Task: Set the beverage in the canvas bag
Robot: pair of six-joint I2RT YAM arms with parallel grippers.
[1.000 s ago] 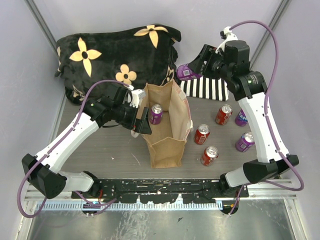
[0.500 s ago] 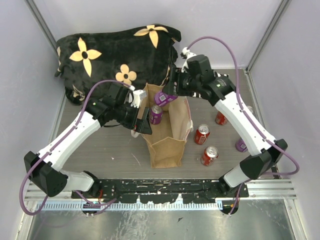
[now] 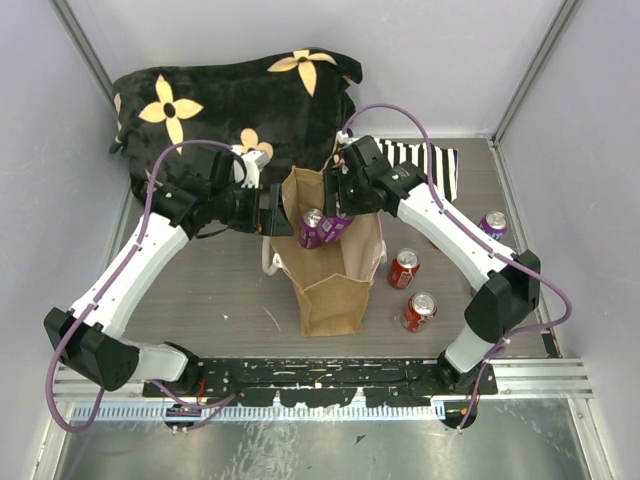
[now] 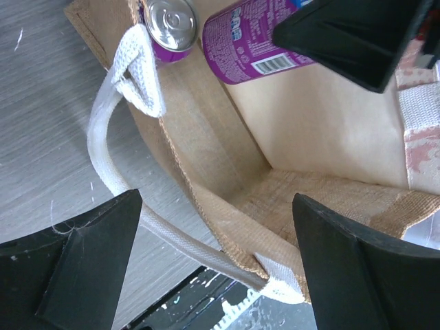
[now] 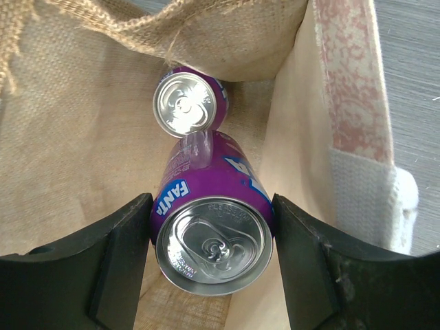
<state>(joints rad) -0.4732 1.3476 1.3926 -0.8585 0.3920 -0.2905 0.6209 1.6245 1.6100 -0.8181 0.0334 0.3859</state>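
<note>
A grey wood-grain bench [image 3: 200, 290] sits between pale lilac walls. In the top view, a black plush blanket with cream flowers [image 3: 220, 100] is heaped at the far left, and a black-and-white striped cloth [image 3: 430, 160] lies flat at the far right. The tan woven jute canvas bag [image 3: 335, 290] stands boxy and open-mouthed in the middle. The right end effector [image 3: 338, 218] reaches over the bag's far end, clamped on a purple Fanta can [image 3: 336, 228]. This can is just beside a standing purple can [image 3: 311, 228] already inside the bag. The left end effector [image 3: 278, 212] is at the bag's left rim, jaws apart. A red can [image 3: 403, 268] and a second red can [image 3: 419, 311] stand on the bench to the right of the bag, with a lone purple can [image 3: 493, 224] farther right.

In the left wrist view, that arm's two black fingers are spread wide. The bag's coarse rim and a cream rope-like handle [image 4: 110, 151] lie between them, and nothing is gripped. The bag's inner walls look smoother and paler. The Fanta can hangs tilted in the bag's mouth.

In the right wrist view, matte black fingers [image 5: 117, 268] press on both sides of the Fanta can, whose silver lid faces the camera. The can is down between the bag's walls, with loose-weave jute on the left and a cream webbing strip on the right. The standing purple can is right behind it. Whether the two touch cannot be told.
</note>
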